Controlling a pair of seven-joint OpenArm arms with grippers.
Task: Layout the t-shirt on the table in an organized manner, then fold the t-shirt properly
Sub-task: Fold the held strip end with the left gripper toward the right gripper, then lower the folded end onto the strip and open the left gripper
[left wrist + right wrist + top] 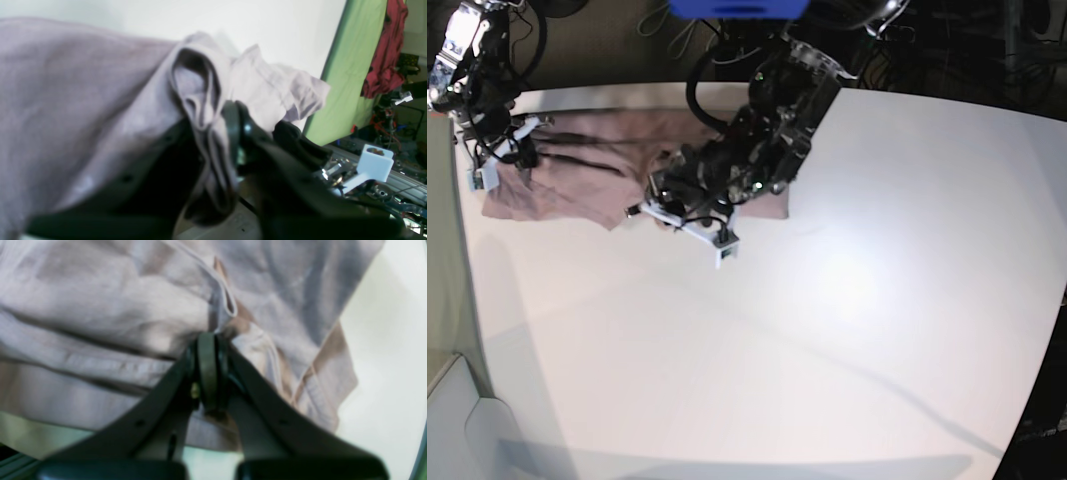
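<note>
The dusty mauve t-shirt (577,170) lies rumpled at the far left of the white table (827,320), stretched between both arms. My left gripper (659,203) is shut on a bunched fold at the shirt's middle. In the left wrist view the left gripper (215,128) pinches a gathered ridge of the t-shirt (83,93), lifted off the table (283,26). My right gripper (515,150) is shut on the shirt's left end. In the right wrist view the right gripper (208,340) clamps a hemmed edge of the t-shirt (100,306) over the table (383,356).
The table's left edge (457,260) runs close to the right arm. A white block (725,250) hangs from the left arm. Dark cables and gear (927,40) sit behind the table. A green panel (353,66) and a red cloth (387,50) show beyond it.
</note>
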